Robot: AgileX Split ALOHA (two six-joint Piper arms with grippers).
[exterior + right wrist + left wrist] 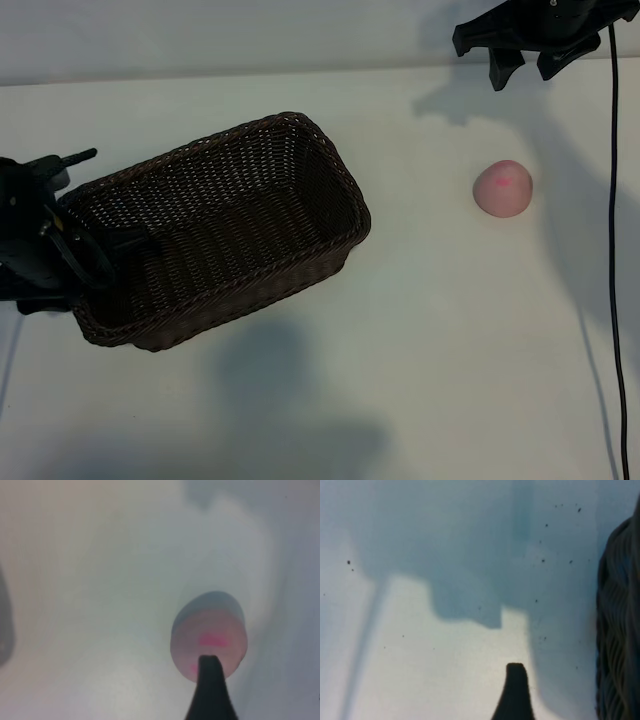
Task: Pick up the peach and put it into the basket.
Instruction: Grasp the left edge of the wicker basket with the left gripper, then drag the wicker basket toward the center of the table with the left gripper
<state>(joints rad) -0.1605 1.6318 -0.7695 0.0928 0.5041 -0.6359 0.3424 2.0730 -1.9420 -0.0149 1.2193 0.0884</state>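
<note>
Left tool (85,255) sat at basket's (220,225) near-left end, jaw state unclear. Peach (503,188) lay on tabletop (420,350), well apart from basket. Right tool (527,62) hung spread beyond peach, empty. Advice: descend straight, straddle peach, close gently.

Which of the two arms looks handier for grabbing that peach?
The right: its gripper hangs open just beyond the peach, while the left gripper sits at the basket's far end.

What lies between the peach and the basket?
Nothing: in the exterior view only bare table separates the peach from the basket.
</note>
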